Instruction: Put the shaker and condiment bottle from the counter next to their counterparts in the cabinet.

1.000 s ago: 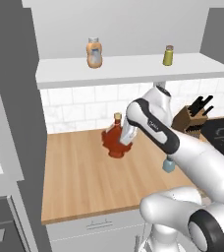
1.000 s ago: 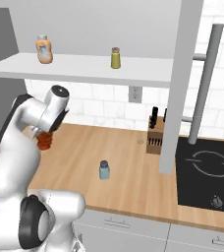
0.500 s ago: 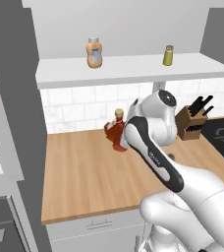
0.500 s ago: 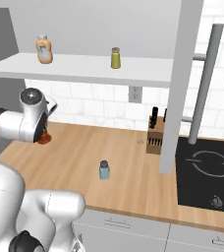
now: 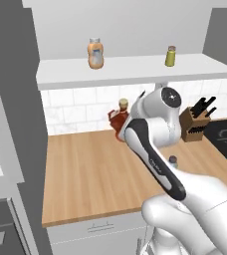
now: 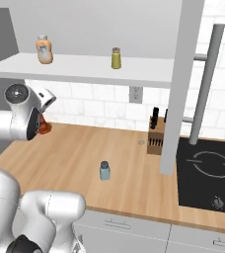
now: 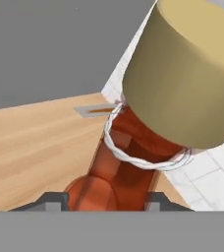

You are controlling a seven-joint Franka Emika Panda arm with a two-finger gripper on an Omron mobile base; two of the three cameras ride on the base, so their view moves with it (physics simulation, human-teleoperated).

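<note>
Dark red maple-leaf condiment bottle (image 7: 128, 167) with gold cap is sitting clamped between the gripper (image 7: 106, 201) fingers, above the wooden counter (image 5: 90, 174).

A wooden knife block (image 6: 156, 137) with dark handles standing out of its top serves as the landmark; it also shows at the right of the left base view (image 5: 193, 123). Directly behind it runs a white tiled backsplash (image 6: 109, 106), and a pale wall outlet (image 6: 134, 94) sits on those tiles above and to the left of the block. Just to the block's right a flat black cooktop (image 6: 209, 172) with thin ring markings lies level with the surface. A grey vertical handle hangs above the cooktop, to the right of the block. Below and in front of the block, white drawer fronts (image 6: 134, 230) carry slim handles.
</note>
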